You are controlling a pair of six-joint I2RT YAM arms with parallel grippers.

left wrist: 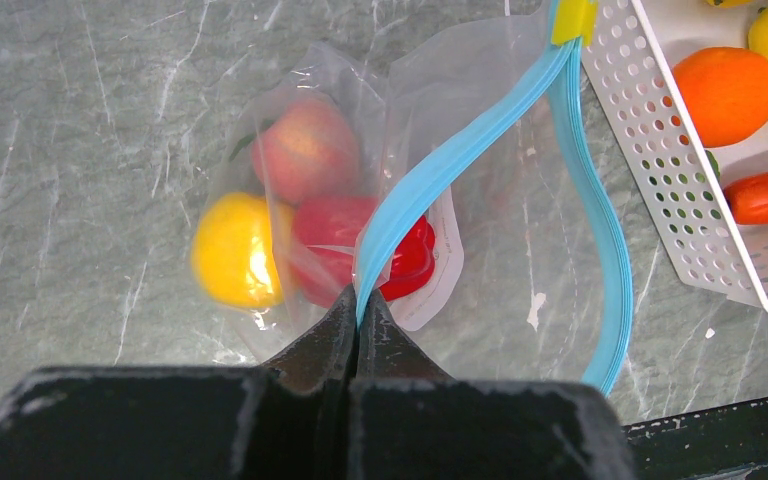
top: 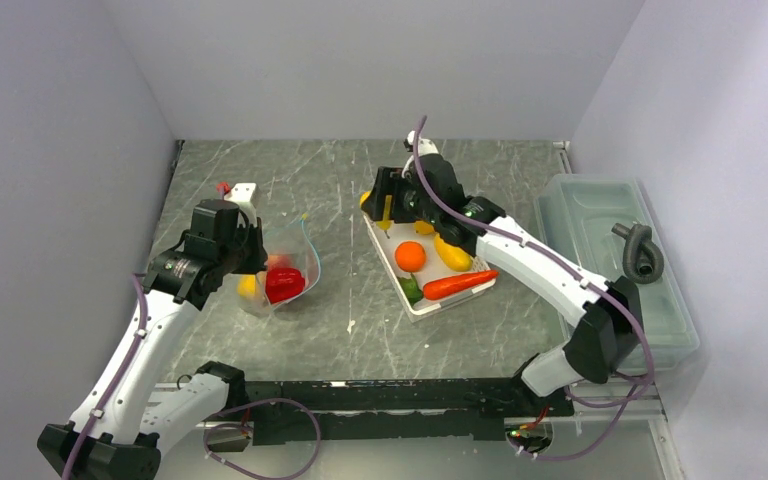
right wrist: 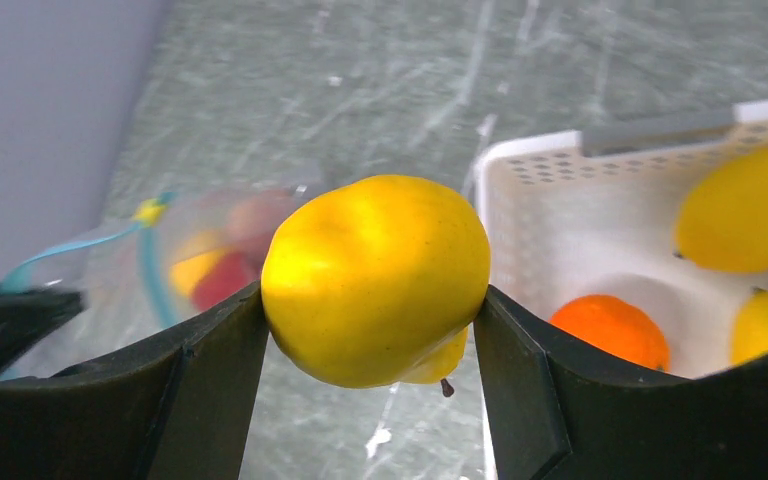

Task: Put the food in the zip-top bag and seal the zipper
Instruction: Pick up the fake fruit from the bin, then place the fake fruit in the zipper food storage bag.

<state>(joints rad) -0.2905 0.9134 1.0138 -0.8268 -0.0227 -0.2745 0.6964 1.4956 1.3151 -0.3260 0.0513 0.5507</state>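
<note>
Left gripper (left wrist: 357,302) pinches tight on the teal zipper (left wrist: 460,150); right gripper (right wrist: 370,310), jaws wide, clamps a yellow fruit (right wrist: 375,270).

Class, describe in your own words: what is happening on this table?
The left tool pinches the teal zipper of the bag, holding its mouth open; a red pepper and other pieces are inside. The right tool grips a yellow fruit by the white basket, where an orange and carrot lie.

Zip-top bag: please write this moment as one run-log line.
left pincer: shut on zipper | right pincer: grips yellow fruit | zip-top bag: open, three foods inside
</note>
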